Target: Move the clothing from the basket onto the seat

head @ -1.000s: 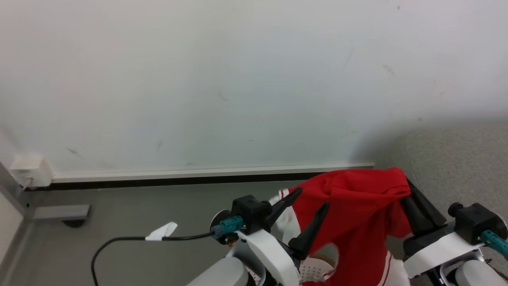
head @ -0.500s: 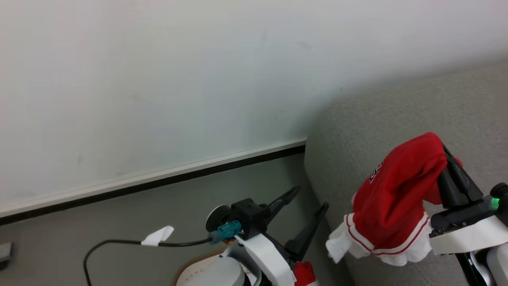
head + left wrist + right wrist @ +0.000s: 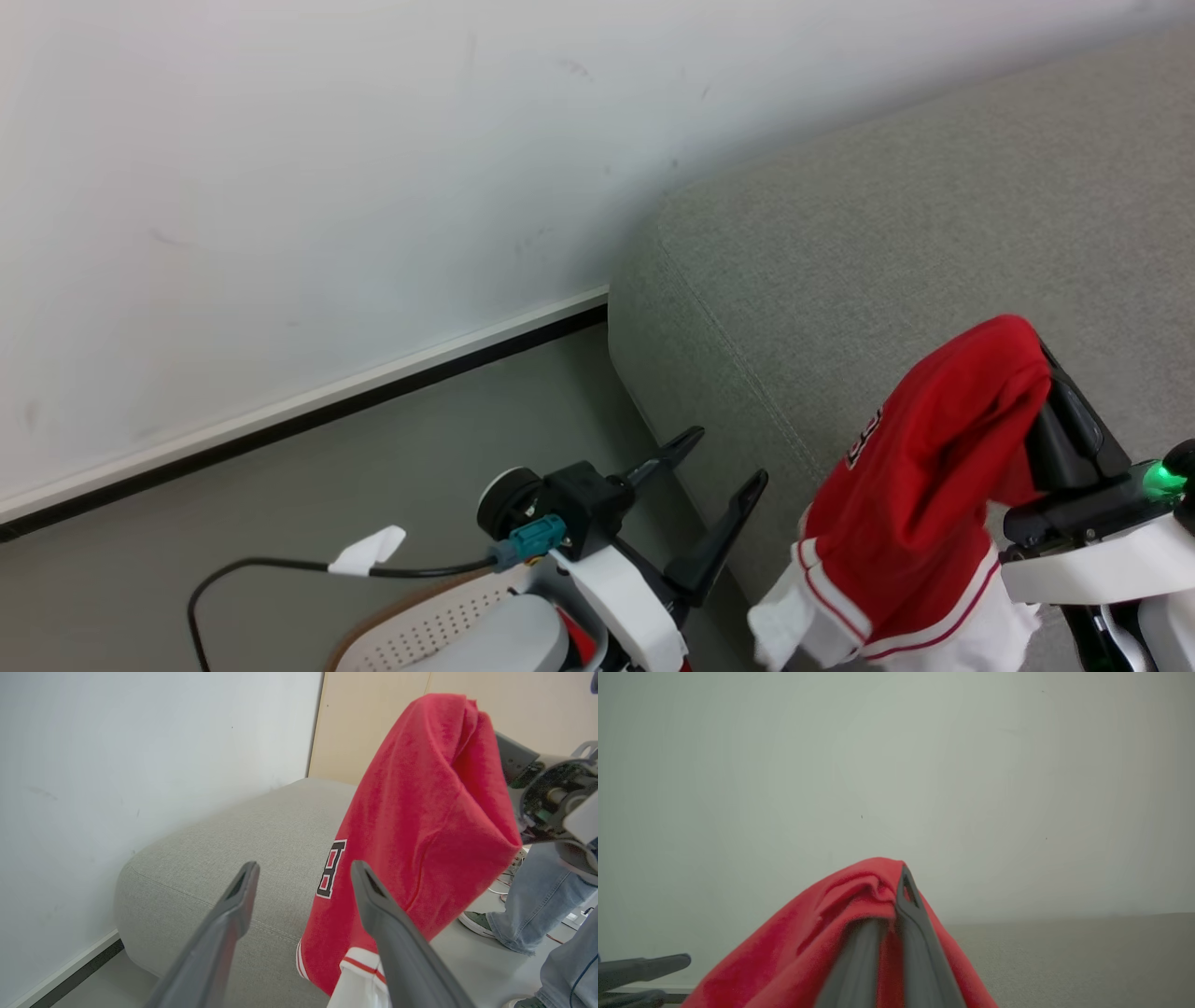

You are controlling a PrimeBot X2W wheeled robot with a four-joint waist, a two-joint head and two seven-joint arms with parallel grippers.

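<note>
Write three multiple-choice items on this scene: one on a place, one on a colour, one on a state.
1. Where is the red garment?
A) spread on a table
B) hanging from the right end effector
C) on a hanger

2. What colour is the seat?
A) light grey
B) blue
C) brown

3. How is the left end effector?
A) shut on the garment
B) shut on a cup
C) open and empty

Key:
1 B, the cloth is clamped in it and drapes down.
2 A, the head view shows grey upholstery.
3 C, its jaws stand apart with nothing between them.
</note>
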